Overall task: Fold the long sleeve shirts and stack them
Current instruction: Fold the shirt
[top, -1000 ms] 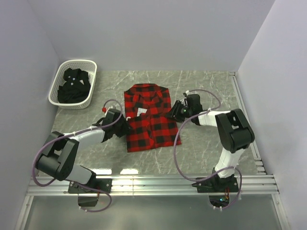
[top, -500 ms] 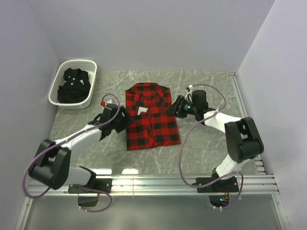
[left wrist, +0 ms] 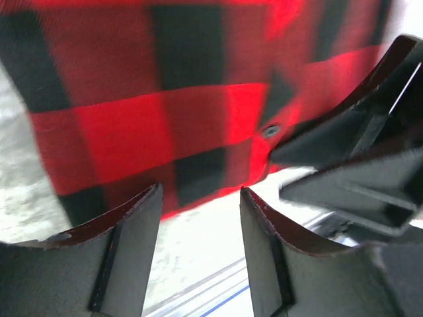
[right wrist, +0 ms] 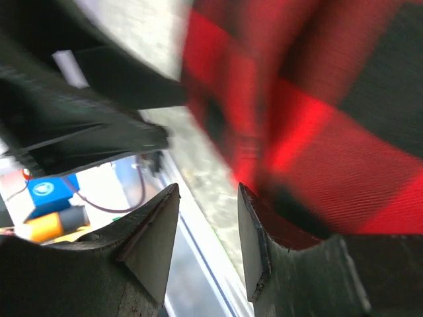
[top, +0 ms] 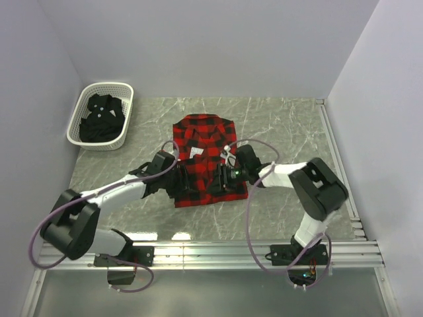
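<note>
The red-and-black flannel shirt (top: 201,142) lies folded flat near the middle of the marble table (top: 284,125), collar toward the far side and hem toward the near side. Both arms reach in over its near half. The left gripper (top: 173,177) sits at the shirt's left edge close to the hem. The right gripper (top: 221,179) is over the near right part of the cloth, pointing left toward the other gripper, and the two are close together.

In the left wrist view the left gripper (left wrist: 198,244) has its fingers (left wrist: 125,251) apart. The gap shows only the shirt's (left wrist: 145,119) hem and pale tabletop, with no cloth pinched between them. The right gripper's dark body fills the right of that view.

In the right wrist view the right gripper (right wrist: 205,244) also stands with its fingers (right wrist: 264,244) apart. Table surface shows through the gap, and the checked cloth (right wrist: 344,132) lies just to the right of it, blurred. Nothing is clamped there.

The black shirt (top: 99,119) lies bunched inside the white lattice basket (top: 106,86) at the far left corner, well apart from the flannel.
</note>
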`<state>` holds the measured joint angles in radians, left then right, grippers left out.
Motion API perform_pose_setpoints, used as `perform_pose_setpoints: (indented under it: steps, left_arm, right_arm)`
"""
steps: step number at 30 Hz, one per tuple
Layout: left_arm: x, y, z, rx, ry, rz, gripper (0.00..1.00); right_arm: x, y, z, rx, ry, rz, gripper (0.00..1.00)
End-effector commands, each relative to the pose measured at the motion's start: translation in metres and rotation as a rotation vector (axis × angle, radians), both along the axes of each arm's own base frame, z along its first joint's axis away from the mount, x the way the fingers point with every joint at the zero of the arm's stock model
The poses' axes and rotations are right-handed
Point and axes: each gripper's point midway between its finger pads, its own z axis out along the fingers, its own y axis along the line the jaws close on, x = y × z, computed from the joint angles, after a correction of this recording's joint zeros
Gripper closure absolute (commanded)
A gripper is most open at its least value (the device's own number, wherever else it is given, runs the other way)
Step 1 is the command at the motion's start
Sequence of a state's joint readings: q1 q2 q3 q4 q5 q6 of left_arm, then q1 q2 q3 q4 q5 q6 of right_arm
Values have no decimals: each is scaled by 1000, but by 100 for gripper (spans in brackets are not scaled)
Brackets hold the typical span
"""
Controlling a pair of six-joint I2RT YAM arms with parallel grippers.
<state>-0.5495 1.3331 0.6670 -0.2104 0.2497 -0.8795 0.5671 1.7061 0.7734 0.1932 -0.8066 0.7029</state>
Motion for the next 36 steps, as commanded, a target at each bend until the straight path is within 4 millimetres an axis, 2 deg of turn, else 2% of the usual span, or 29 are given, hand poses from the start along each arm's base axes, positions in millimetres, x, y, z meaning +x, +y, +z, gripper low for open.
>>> perform_pose_setpoints:
  steps: [1, 2, 4, 6, 9, 10, 11, 12, 13, 15, 17, 19, 21, 25, 26, 29, 31, 33, 35, 36]
  left_arm:
    - [-22, 4, -29, 31, 113, -50, 44]
    - [-26, 5, -37, 43, 146, -52, 44]
    - [-29, 5, -41, 45, 165, -57, 45]
    - [-27, 5, -41, 49, 161, -52, 46]
    - [-22, 8, -33, 66, 124, -43, 46]
    - [-22, 11, -31, 81, 117, -38, 45]
    - [-17, 11, -19, 71, 81, -34, 45]
    - [-17, 11, -15, 72, 69, -31, 44]
    - [-15, 13, -6, 71, 44, -27, 44]
    - [-13, 13, 4, 62, 18, -28, 44]
    - [-11, 14, 11, 62, -7, -26, 44]
    - [-11, 16, 9, 73, -8, -22, 44]
    - [-14, 19, 1, 90, 14, -22, 45]
    - [-20, 24, -21, 121, 65, -17, 47]
    - [-24, 28, -31, 138, 90, -13, 48]
    - [-26, 36, -44, 170, 121, 9, 50]
    - [-24, 36, -41, 169, 111, 11, 50]
    - [-22, 37, -34, 174, 95, 16, 49]
    - [-9, 37, -13, 174, 24, 27, 46]
    - [-4, 38, -5, 180, -3, 33, 44]
  right_arm:
    - [-12, -10, -42, -92, 166, -1, 52]
    - [-12, -12, -49, -113, 189, -4, 53]
    - [-14, -18, -63, -135, 237, -23, 53]
    - [-15, -20, -65, -126, 248, -35, 54]
    - [-13, -22, -50, -108, 204, -26, 53]
    - [-9, -22, -38, -102, 145, -21, 54]
    - [-7, -23, -32, -105, 123, -19, 53]
    - [-9, -26, -27, -113, 118, -17, 54]
    - [-4, -27, -14, -94, 59, -14, 54]
    - [-2, -36, -4, -90, 49, -38, 54]
    - [2, -50, -5, -85, 57, -71, 54]
    - [0, -62, -13, -93, 75, -92, 54]
    - [0, -74, -22, -95, 117, -120, 54]
    - [-13, -97, -52, -137, 216, -170, 55]
    - [-15, -100, -56, -144, 233, -179, 55]
    - [-17, -110, -67, -154, 268, -220, 55]
    - [-13, -116, -67, -172, 249, -239, 56]
    - [-6, -119, -57, -195, 198, -248, 56]
    - [-1, -124, -51, -228, 154, -259, 56]
    - [8, -124, -36, -223, 89, -267, 56]
